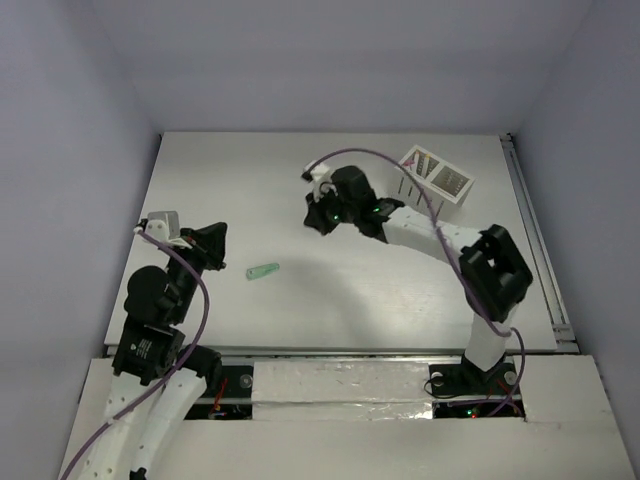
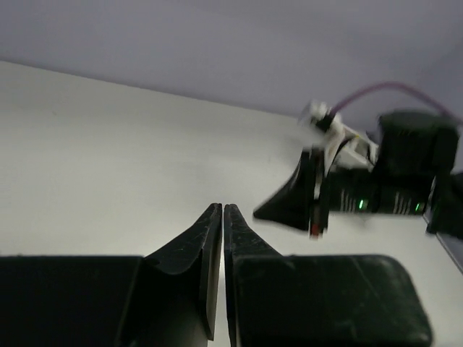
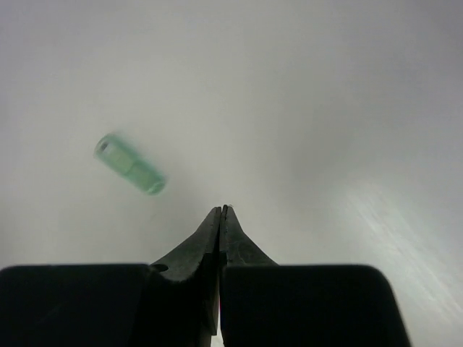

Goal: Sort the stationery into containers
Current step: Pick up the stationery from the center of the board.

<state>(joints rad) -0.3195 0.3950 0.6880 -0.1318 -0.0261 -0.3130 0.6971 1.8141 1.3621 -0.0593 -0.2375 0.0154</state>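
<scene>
Right gripper, clenched on nothing, hangs near the stubby mint-green plastic piece, which we should straddle squarely with jaws open.

Soft even light, slight motion blur

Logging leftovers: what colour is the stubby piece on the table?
Mint green; the piece shows best in right wrist view.
</scene>
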